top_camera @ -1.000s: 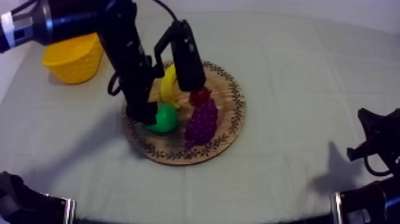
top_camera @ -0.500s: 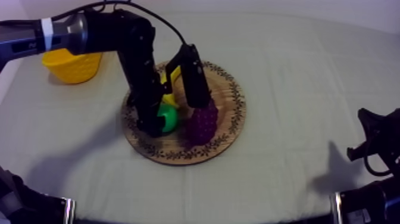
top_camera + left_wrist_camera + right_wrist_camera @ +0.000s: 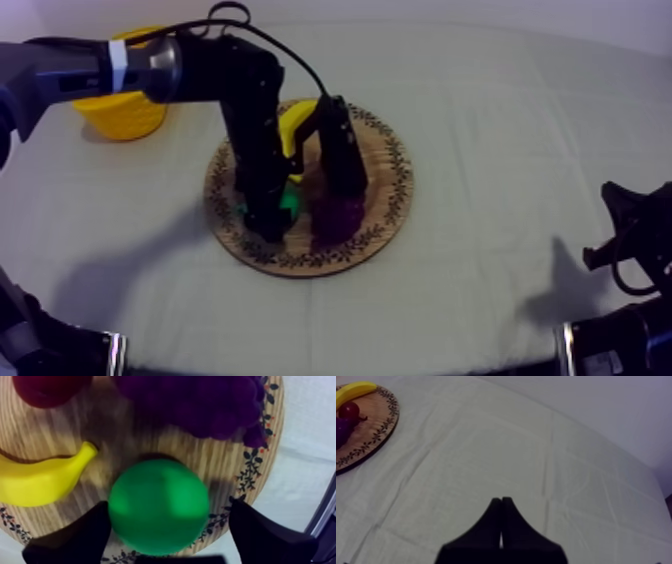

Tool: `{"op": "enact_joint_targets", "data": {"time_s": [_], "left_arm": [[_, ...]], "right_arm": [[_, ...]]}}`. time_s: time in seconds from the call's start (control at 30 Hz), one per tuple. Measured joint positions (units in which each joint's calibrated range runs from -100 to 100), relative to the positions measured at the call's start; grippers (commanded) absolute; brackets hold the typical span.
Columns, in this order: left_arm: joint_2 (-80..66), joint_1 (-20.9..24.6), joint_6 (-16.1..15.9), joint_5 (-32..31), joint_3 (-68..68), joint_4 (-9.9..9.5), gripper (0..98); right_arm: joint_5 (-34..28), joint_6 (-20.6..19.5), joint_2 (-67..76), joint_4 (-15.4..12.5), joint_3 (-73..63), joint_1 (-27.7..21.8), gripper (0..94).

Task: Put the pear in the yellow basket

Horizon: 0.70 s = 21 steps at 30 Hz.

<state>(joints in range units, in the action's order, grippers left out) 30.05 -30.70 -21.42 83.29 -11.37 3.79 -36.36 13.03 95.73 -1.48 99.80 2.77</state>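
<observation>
The green pear [image 3: 159, 506] lies on the round wooden board [image 3: 125, 436], and my left gripper [image 3: 169, 510] stands open around it, one black finger [image 3: 70, 541] at each side. In the top view the left gripper [image 3: 272, 215] is down on the board [image 3: 395, 190], hiding most of the pear [image 3: 291, 201]. The yellow basket [image 3: 120, 112] stands at the far left of the table. My right gripper [image 3: 501, 526] is shut on nothing, low over bare cloth at the right gripper's [image 3: 630, 240] side of the table.
A banana [image 3: 40, 478], purple grapes [image 3: 200, 401] and a small red fruit [image 3: 50, 388] share the board close around the pear. The left arm crosses over the banana [image 3: 293, 125], and the grapes [image 3: 340, 215] lie right beside the gripper.
My left gripper has dropped lower, so its fingers now straddle the pear. The arm now covers the small red fruit. The right arm is still.
</observation>
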Motion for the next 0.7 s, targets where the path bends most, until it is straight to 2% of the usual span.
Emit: {"op": "enact_joint_targets", "data": {"time_s": [0.17, 0.47, 0.7], "left_arm": [[1.5, -0.5, 0.7, 0.0, 0.9, 0.18, 79.8], [2.3, 0.0, 3.6, -1.4, 0.7, -0.06, 62.8], [2.2, 0.8, 4.6, -2.1, 0.0, 0.13, 51.8]], "right_arm": [[0.0, 0.0, 0.0, 0.0, 0.0, 0.0, 0.4], [0.0, 0.0, 0.0, 0.0, 0.0, 0.0, 0.4], [0.0, 0.0, 0.0, 0.0, 0.0, 0.0, 0.4]]}}
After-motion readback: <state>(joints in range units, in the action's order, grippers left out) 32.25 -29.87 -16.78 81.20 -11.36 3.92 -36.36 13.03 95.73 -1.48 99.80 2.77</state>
